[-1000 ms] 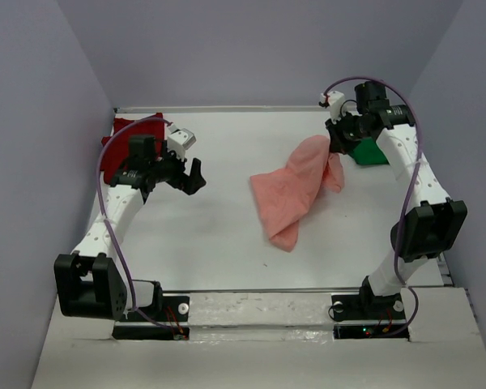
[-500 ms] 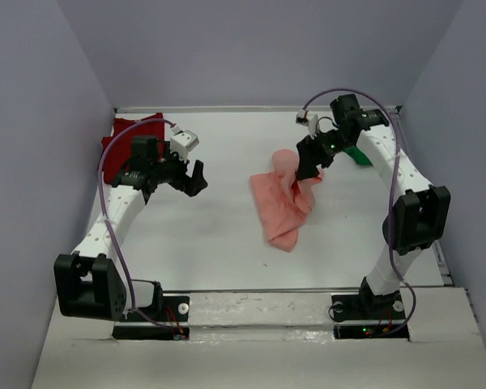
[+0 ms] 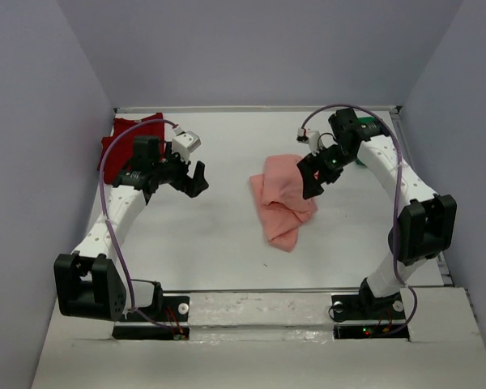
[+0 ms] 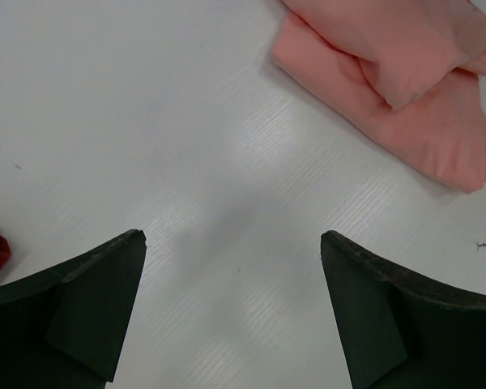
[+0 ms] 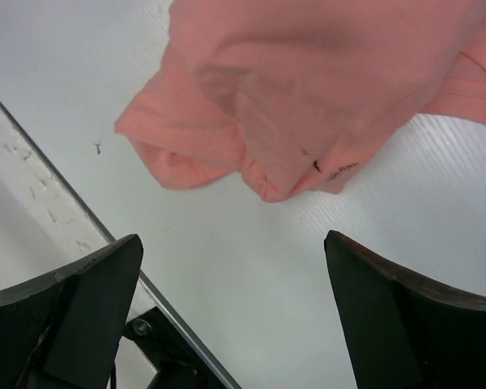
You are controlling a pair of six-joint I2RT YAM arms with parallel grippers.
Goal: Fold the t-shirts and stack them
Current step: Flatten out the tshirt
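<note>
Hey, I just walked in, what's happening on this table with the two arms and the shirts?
It's a t-shirt folding and stacking job. The pink t-shirt lies loosely bunched in the middle of the table, not neatly folded. The right gripper hovers open over its far right edge, holding nothing. The left gripper is open too, above bare table left of it. A red t-shirt sits in the far left corner.

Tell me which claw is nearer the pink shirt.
Right. The right claw hangs open over the pink shirt, at its right edge. The left claw, also open, is off to the shirt's left over the table, with a clear gap between them.
</note>
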